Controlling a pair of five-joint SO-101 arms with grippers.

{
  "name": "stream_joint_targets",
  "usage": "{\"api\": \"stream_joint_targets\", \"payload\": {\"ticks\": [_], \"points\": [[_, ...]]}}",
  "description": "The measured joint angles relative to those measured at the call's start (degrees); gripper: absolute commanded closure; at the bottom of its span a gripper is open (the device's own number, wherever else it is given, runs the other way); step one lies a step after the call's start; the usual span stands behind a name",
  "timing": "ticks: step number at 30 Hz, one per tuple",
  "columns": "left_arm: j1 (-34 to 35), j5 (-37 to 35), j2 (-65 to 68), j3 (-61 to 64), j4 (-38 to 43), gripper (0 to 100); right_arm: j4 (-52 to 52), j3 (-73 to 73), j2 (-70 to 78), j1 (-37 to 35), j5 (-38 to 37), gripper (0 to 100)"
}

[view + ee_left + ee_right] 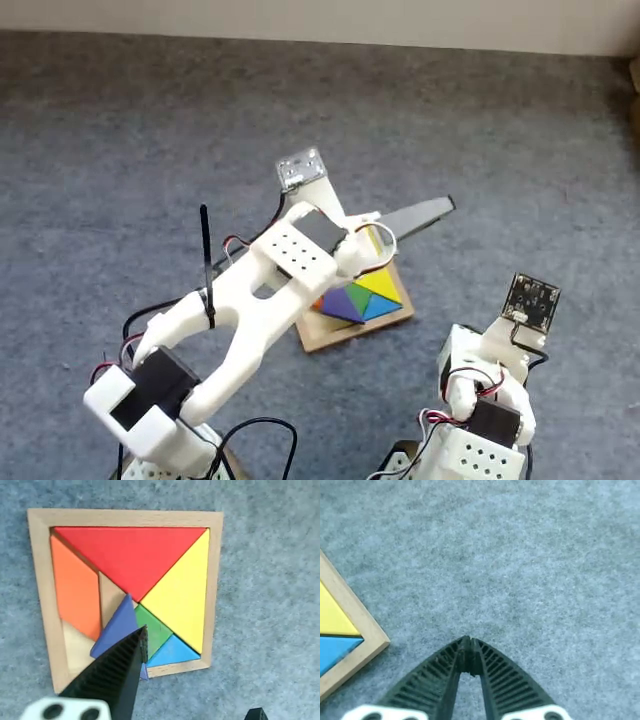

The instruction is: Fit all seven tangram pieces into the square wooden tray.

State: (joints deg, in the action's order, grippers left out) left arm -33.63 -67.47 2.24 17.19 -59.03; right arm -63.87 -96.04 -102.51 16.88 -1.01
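The square wooden tray [215, 580] holds a red triangle [130, 552], a yellow triangle [182, 600], an orange parallelogram [75, 590], a green square [155, 630] and a light blue triangle [172, 652]. A dark blue triangle [117, 625] lies askew across the bare wood by the orange piece, one corner over the tray's rim. My left gripper [199, 670] is open above that rim, one finger [120, 670] over the dark blue triangle. In the high view this arm covers much of the tray [350, 335]. My right gripper [470, 642] is shut, empty, over carpet beside the tray's corner [357, 625].
Grey carpet [150, 150] surrounds the tray on all sides. The right arm [490, 400] is folded back near the front edge, to the right of the tray. Bare wood [75, 647] shows in the tray beside the orange piece.
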Motion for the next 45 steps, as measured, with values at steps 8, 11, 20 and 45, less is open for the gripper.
{"api": "stream_joint_targets", "payload": {"ticks": [8,11,20,45], "points": [[2.4,2.2,6.9,0.9,10.9,16,0.0,0.0,0.0,0.0,0.0,99.3],[2.3,3.3,11.3,0.5,10.1,16,0.0,0.0,0.0,0.0,0.0,99.3],[2.1,3.3,12.7,-2.1,-0.8,16,0.0,0.0,0.0,0.3,0.0,99.3],[1.4,3.5,7.1,-2.8,-13.1,16,0.0,0.0,0.0,0.2,0.0,99.3]]}}
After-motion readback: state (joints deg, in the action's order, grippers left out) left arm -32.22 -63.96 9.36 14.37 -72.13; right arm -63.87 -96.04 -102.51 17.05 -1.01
